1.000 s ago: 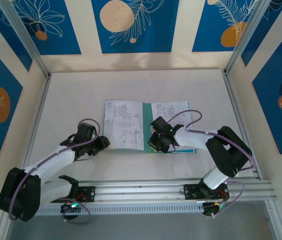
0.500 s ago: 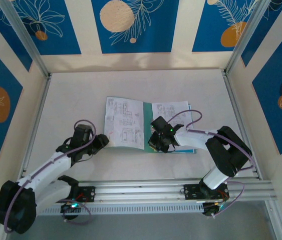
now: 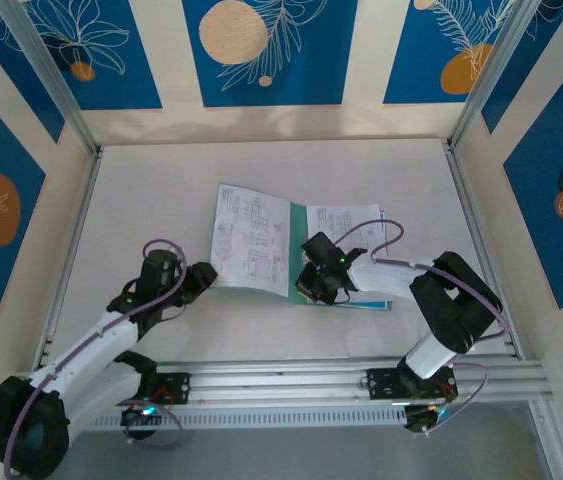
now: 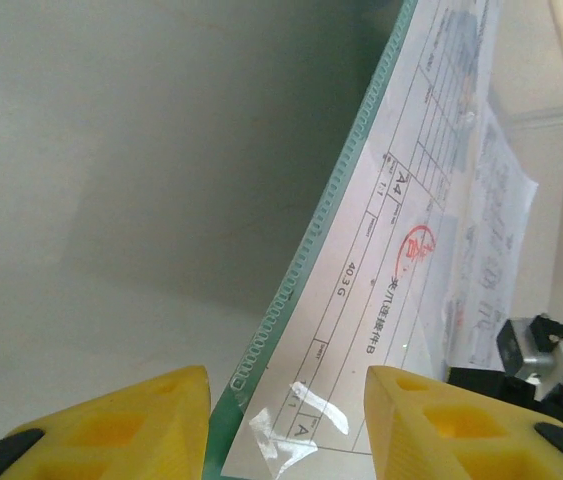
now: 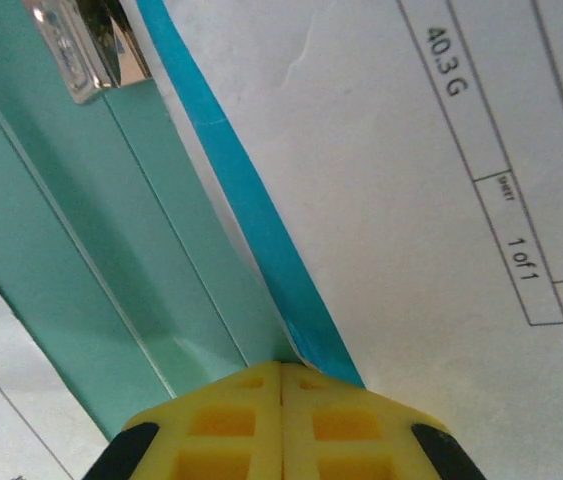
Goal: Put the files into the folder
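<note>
Folder (image 3: 297, 252) flap tilted (L hand (image 3: 203, 273) adj.)

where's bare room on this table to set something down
Bare table runs along the back wall, beyond the folder, and down the far left side between folder and left rail. The far right corner is free too. Crowded: the near middle, where the left gripper and right gripper meet the folder's near edge, and under the right arm.
</note>
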Controlling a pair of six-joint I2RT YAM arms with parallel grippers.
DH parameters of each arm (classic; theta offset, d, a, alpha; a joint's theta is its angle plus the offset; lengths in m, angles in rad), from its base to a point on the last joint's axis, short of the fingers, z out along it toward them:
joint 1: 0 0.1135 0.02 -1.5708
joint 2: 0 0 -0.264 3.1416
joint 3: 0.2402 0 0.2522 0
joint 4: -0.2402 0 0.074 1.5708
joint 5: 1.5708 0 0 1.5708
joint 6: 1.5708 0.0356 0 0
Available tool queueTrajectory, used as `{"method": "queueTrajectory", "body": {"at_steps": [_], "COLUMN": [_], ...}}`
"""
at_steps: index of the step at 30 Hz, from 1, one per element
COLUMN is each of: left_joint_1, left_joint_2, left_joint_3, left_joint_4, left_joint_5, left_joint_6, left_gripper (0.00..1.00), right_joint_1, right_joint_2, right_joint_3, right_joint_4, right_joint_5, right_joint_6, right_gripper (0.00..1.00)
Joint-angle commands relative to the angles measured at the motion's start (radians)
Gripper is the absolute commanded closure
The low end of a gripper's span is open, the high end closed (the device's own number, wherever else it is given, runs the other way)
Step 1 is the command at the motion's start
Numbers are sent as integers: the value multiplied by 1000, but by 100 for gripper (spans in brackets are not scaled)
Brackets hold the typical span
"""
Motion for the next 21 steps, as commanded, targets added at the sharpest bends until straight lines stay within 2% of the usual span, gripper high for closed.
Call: {"method": "queueTrajectory", "body": {"at_steps": [1, 21], "left_joint_1": [-18, -18], "left_joint_2": [-15, -74], "left_joint_3": [-16, -38], "left_joint_4": [68, 112], "left_joint_5": [73, 112], "left_joint_6": [-25, -90], "left_gripper": [56, 56], "right_joint_1": [0, -11], "right_joint_2": [70, 77], "right_joint_3": [-49, -43], "right_joint_4": [-80, -83], "right_joint_5": [22, 17], "right_joint_6": [-19, -31], "right_gripper": [91, 92]}}
